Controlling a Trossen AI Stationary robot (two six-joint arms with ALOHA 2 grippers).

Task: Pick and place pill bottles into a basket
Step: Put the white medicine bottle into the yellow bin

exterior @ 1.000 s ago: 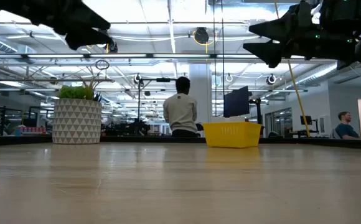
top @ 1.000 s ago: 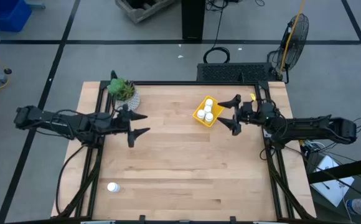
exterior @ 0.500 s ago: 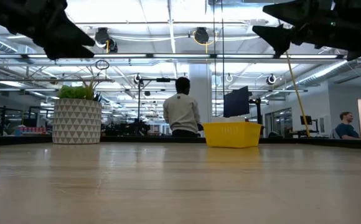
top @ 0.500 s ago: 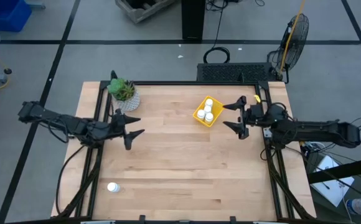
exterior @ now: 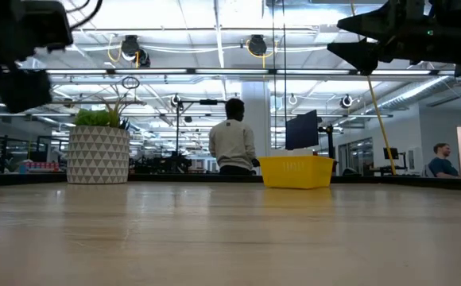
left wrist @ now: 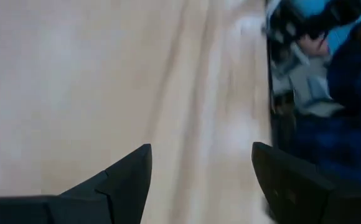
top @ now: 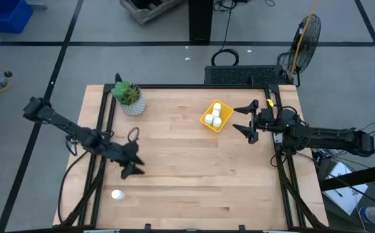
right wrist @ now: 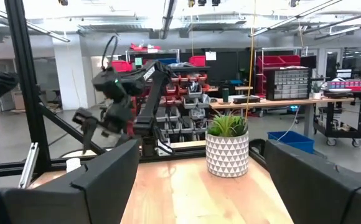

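Note:
One white pill bottle [top: 117,194] lies alone on the wood table near its near-left corner. The yellow basket [top: 208,121] sits at the far right of centre with four white bottles [top: 216,114] standing in it; it also shows in the low view [exterior: 296,171]. My left gripper [top: 133,169] hangs open and empty above the table, pointing right across the table and down, up and to the right of the lone bottle. In the left wrist view [left wrist: 199,180] only bare wood lies between its fingers. My right gripper [top: 244,120] is open and empty in the air just right of the basket.
A white patterned pot with a green plant [top: 130,97] stands at the far left corner; it also shows in the right wrist view [right wrist: 228,149]. Black frame rails [top: 103,129] run along the table's sides. A person [exterior: 231,143] sits beyond the far edge.
My left gripper has swung from beside the plant pot toward the table's near edge, lower and tipped down, still pointing to the right, closer to the lone bottle. My right gripper has drawn back a little from the basket toward the table's right edge.

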